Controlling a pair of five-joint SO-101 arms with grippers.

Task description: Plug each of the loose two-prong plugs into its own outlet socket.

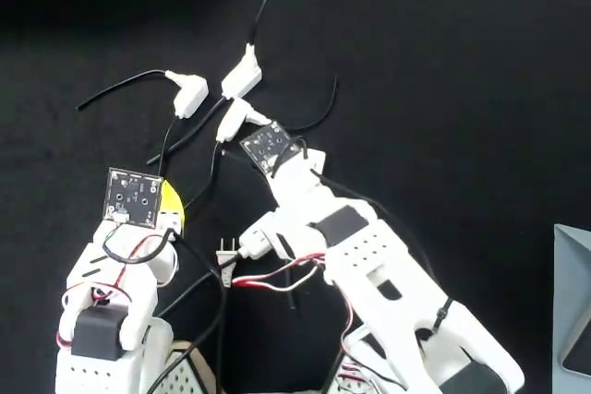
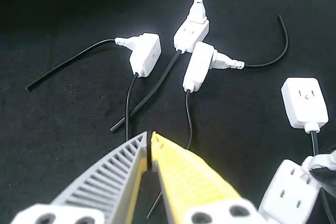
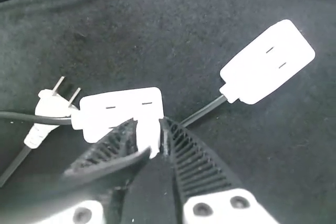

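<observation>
High view: black cords (image 1: 189, 131) among outlet sockets (image 1: 242, 76), grey object (image 1: 574, 302) at edge.

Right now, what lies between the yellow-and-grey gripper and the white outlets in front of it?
Thin black cables cross the black table there, running from the outlets toward the left gripper. The left wrist view shows this.

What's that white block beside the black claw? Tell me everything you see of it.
A white plastic outlet socket: a flat, rounded block with at least three slots facing up. At one long edge, the right gripper clamps a white plug between black ribbed fingers. A black cable leaves one short end, where a loose two-prong plug lies beside it.
</observation>
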